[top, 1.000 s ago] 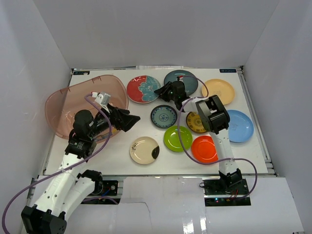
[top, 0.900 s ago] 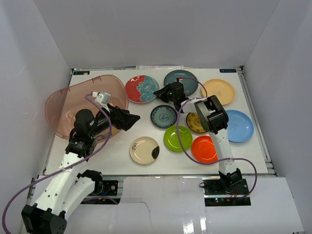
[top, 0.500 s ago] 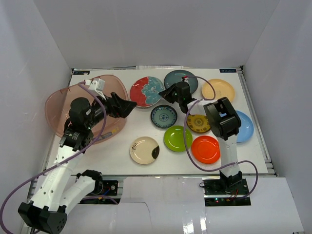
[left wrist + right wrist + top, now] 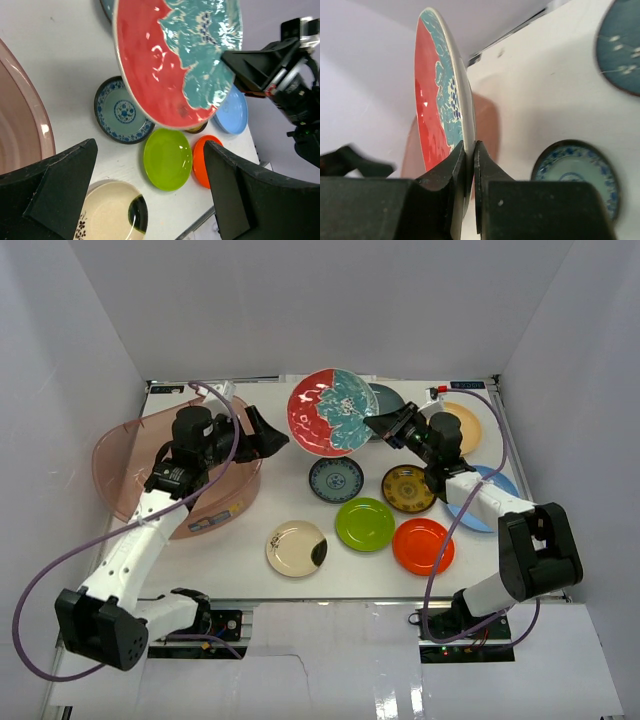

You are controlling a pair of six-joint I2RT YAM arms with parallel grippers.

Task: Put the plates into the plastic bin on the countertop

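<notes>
My right gripper (image 4: 378, 425) is shut on the rim of the red-and-teal plate (image 4: 332, 412) and holds it tilted up above the back of the countertop (image 4: 240, 560). In the right wrist view the jaws (image 4: 469, 150) pinch the plate (image 4: 437, 100) edge-on. My left gripper (image 4: 265, 437) is open and empty, just left of the raised plate, over the right rim of the plastic bin (image 4: 130, 455). The left wrist view shows the plate (image 4: 170, 55) beyond my open fingers (image 4: 55, 190) and the bin's wall (image 4: 20, 125) at left.
Other plates lie on the countertop: dark teal (image 4: 388, 398) partly hidden, pale yellow (image 4: 465, 430), blue (image 4: 497, 502), blue-patterned (image 4: 336, 480), dark patterned yellow (image 4: 408, 488), green (image 4: 364, 524), orange (image 4: 423, 546), cream (image 4: 297, 548). White walls enclose the table.
The right gripper has lifted the red-and-teal plate off the table and tilted it up. The left gripper has moved back, toward the plate.
</notes>
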